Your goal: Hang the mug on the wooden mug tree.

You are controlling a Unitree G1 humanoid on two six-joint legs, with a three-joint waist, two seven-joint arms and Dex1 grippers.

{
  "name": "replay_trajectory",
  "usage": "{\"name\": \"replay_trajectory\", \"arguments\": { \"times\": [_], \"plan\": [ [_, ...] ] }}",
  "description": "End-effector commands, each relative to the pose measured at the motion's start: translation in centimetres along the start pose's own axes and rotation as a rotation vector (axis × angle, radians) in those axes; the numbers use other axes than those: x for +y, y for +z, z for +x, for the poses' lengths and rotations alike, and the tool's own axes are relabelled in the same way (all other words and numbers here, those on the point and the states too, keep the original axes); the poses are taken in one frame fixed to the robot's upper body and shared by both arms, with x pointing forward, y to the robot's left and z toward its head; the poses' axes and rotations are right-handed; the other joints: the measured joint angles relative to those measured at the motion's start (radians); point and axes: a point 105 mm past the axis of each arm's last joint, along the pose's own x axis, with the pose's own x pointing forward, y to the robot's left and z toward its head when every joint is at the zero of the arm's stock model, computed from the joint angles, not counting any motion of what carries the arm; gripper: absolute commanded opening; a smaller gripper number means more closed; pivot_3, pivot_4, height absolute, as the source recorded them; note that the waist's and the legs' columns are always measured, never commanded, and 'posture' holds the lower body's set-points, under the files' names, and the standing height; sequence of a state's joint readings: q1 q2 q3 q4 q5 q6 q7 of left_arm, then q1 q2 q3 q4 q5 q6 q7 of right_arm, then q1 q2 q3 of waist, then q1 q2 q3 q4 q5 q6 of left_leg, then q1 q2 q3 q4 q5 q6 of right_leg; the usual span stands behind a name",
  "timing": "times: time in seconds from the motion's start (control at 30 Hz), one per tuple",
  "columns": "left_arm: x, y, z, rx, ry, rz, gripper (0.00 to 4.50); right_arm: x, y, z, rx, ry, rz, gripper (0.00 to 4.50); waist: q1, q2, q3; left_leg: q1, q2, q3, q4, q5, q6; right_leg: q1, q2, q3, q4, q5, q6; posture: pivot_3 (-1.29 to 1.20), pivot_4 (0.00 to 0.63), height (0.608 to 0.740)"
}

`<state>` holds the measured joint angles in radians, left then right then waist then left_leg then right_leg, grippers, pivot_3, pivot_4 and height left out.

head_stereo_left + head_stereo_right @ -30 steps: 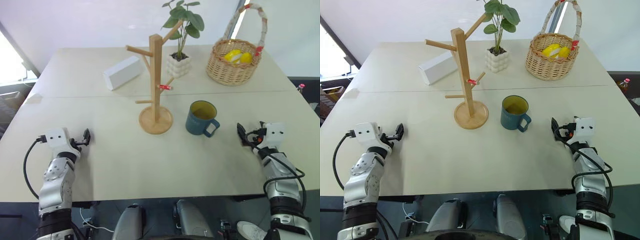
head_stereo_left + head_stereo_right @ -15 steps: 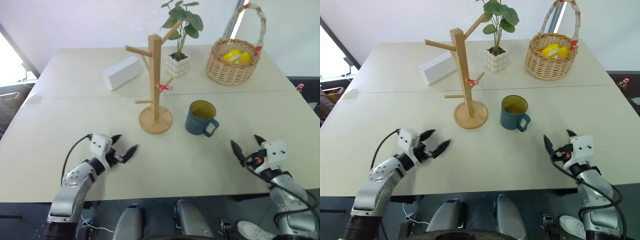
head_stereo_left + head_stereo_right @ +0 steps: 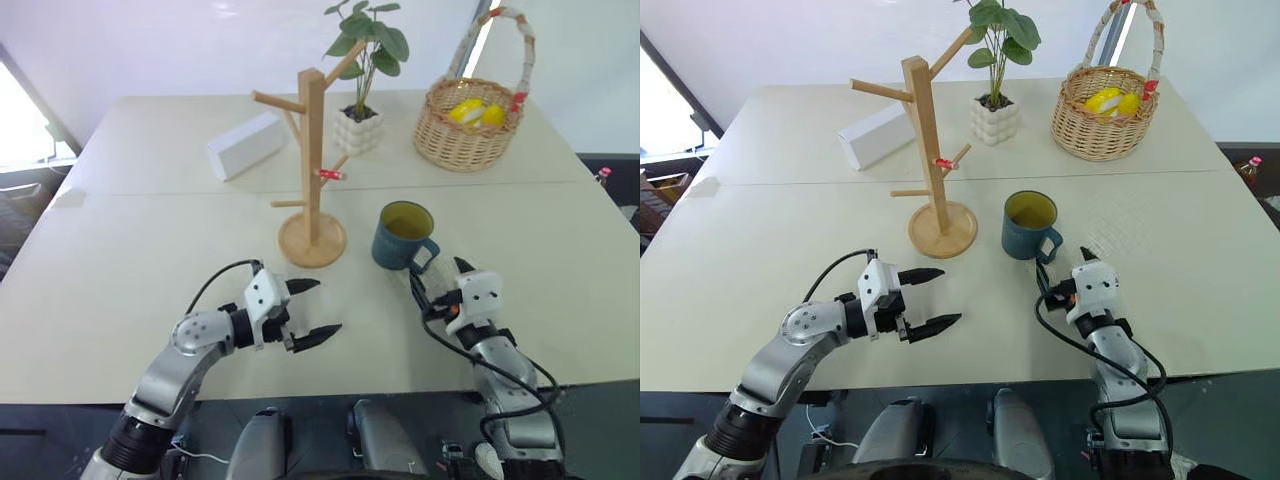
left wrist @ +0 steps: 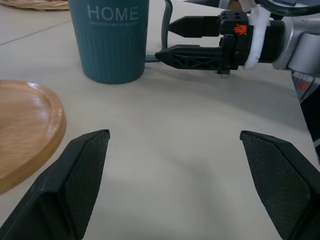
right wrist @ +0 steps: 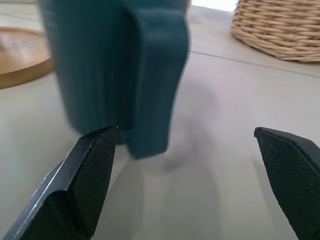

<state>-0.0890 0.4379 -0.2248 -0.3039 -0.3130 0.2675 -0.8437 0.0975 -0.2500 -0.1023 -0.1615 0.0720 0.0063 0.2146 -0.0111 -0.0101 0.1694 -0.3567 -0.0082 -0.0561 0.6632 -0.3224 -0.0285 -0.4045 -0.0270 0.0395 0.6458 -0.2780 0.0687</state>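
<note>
Mug (image 3: 402,236) upright on tabletop (image 3: 150,250), just right of wooden mug tree (image 3: 312,170). Both arms had swung inward: right claw (image 3: 433,282) spread at the handle; left claw (image 3: 312,311) spread, nearer tree base.

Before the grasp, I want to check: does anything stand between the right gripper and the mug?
Nothing visible does. The right gripper is open with bare table between it and the mug, whose handle faces it.

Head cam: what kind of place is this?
Probably a staged home-style tabletop in a test room: a pale table set with a mug tree, a potted plant and a wicker basket.
</note>
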Motion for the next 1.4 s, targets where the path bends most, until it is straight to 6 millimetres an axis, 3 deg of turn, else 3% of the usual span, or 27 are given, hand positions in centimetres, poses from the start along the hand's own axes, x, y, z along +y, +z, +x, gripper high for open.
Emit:
{"name": "replay_trajectory", "arguments": {
  "times": [0.03,0.5,0.6,0.8,0.97,1.17,1.3,1.4],
  "plan": [
    [-0.3,0.9,0.2,-0.027,-0.019,0.040,4.50,-0.8,0.8,0.1,-0.045,-0.046,-0.012,4.47,-0.001,0.000,0.000,0.000,0.000,0.000,0.000,0.000,0.000,0.000,0.000,0.000,0.000,0.000,0.000,0.00,0.150,0.740],
    [-0.4,0.8,0.1,-0.038,0.009,0.036,4.50,-1.4,0.5,1.6,-0.049,-0.106,0.057,4.47,-0.004,0.000,0.000,0.001,0.000,0.000,0.000,0.000,0.000,0.000,0.001,0.000,0.001,0.000,0.000,0.00,0.150,0.740],
    [-0.3,0.9,0.2,-0.040,0.016,0.037,4.50,-1.0,0.5,2.2,-0.055,-0.090,0.078,3.17,-0.003,0.000,0.000,0.001,0.000,0.000,0.000,0.000,0.000,0.000,0.001,0.000,0.001,0.000,0.001,0.00,0.150,0.740],
    [-0.2,0.9,0.2,-0.042,0.029,0.041,4.50,-0.3,0.7,2.6,-0.067,-0.050,0.099,0.03,-0.003,0.000,0.000,0.001,0.000,0.000,0.000,0.000,0.000,0.000,0.001,0.000,0.001,0.000,0.001,0.00,0.150,0.740],
    [0.0,0.9,0.1,-0.046,0.043,0.038,4.50,0.2,1.4,2.5,-0.085,-0.009,0.044,0.03,-0.003,0.000,0.000,0.001,0.000,0.000,0.000,0.000,0.000,0.001,0.001,0.000,0.001,0.000,0.001,0.00,0.150,0.740],
    [2.1,0.4,-1.9,-0.036,0.162,0.019,4.50,6.0,5.4,1.0,-0.222,0.461,-0.573,0.03,-0.008,0.000,0.000,0.001,0.000,0.001,0.000,0.000,0.000,0.000,0.001,0.000,0.001,0.000,0.001,0.00,0.150,0.740],
    [3.5,-0.1,-3.7,-0.019,0.228,0.021,4.50,7.4,9.5,1.3,-0.325,0.553,-0.670,0.03,-0.007,-0.001,0.000,0.001,0.001,-0.001,0.000,0.000,0.000,0.000,0.003,-0.001,0.001,0.000,0.001,0.00,0.150,0.740],
    [4.2,0.3,-4.6,-0.030,0.256,0.031,4.50,7.8,11.6,1.9,-0.353,0.573,-0.725,0.03,-0.002,-0.001,0.000,0.001,0.001,-0.001,0.001,0.000,0.000,0.001,0.002,-0.001,0.002,0.000,0.001,0.00,0.150,0.740]
  ]
}}
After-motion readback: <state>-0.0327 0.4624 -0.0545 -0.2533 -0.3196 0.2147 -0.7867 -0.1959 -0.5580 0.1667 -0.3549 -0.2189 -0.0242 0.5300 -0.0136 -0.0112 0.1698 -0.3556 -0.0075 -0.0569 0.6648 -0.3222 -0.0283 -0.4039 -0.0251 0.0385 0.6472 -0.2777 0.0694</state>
